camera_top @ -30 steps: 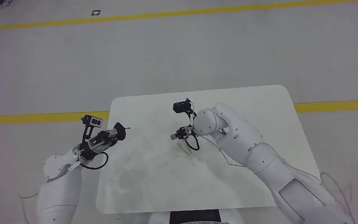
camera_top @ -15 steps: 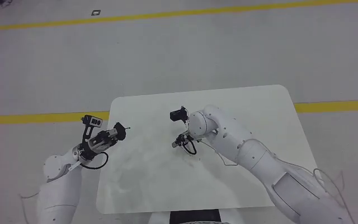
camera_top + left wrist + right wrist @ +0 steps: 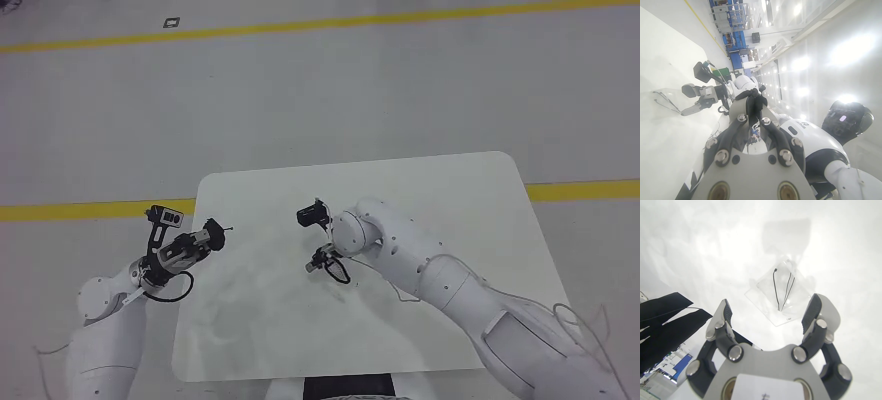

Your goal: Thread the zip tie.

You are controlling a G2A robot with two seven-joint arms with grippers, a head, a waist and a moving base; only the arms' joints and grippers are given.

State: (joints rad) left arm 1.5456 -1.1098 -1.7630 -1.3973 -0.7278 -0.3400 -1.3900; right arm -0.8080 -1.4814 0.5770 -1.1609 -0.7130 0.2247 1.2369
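Evidently the threading has not begun: one zip tie (image 3: 687, 308), a thin, flexible black strip, runs out between the fingers (image 3: 668, 302) of the left end effector (image 3: 700, 309). These fingers are wrapped in soft black cloth and pinched together on the tie. I cannot make out its head, nor a closed loop anywhere. Three spare zip ties (image 3: 775, 289), equally slim and black, lie fanned inside a clear, glossy plastic packet (image 3: 761, 294), and one shows a small square head. The packet is just below and ahead of the right end effector (image 3: 770, 300), whose ribbed dark pads (image 3: 811, 309) stand wide apart and hold nothing. It lies flat on the smooth white tabletop (image 3: 440, 200), well apart from the left end effector. By my reading nearly all of the task is left: getting both ends of a tie under control, feeding the tail through the head, and pulling it snug.
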